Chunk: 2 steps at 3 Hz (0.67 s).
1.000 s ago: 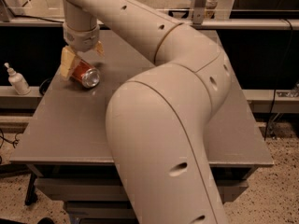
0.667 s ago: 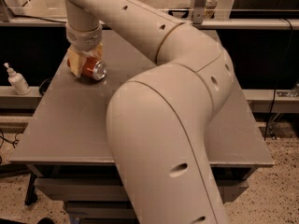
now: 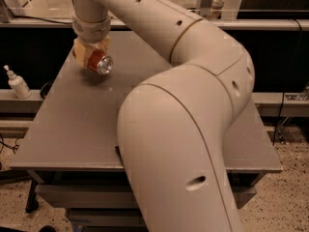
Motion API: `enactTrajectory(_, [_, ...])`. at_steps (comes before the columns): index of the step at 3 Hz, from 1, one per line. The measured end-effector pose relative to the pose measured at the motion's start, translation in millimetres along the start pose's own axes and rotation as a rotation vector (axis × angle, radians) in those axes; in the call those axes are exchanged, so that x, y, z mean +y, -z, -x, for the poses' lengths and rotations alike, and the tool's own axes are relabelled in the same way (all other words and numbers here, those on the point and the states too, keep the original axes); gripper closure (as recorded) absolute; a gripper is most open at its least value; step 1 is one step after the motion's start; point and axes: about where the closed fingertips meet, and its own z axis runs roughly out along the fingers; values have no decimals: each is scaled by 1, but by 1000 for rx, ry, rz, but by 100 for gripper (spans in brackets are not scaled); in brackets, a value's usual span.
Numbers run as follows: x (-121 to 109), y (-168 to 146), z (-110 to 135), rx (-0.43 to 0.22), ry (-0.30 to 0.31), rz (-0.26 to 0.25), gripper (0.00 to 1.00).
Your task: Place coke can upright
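The coke can [image 3: 100, 64] is a red can with a silver end. It is held tilted, its silver end facing me and to the right, just above the far left part of the grey table [image 3: 77, 129]. My gripper [image 3: 91, 57] is shut on the can, its tan fingers [image 3: 81, 54] around the can's body. The arm reaches from the lower right across the table to it. The orange ball is out of view, and a corner of the black wrapper shows at my arm's left edge.
A white pump bottle [image 3: 17, 83] stands on a ledge left of the table. A rail and dark shelving run behind the table. My large arm [image 3: 193, 129] covers the table's right half.
The gripper has lifted the can and turned it. The can's silver end now points more toward me.
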Motion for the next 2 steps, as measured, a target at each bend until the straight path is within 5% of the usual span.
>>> enactTrajectory(1, [-7, 26, 2, -133, -17, 57, 100])
enactTrajectory(2, [-7, 50, -7, -317, -34, 173, 100])
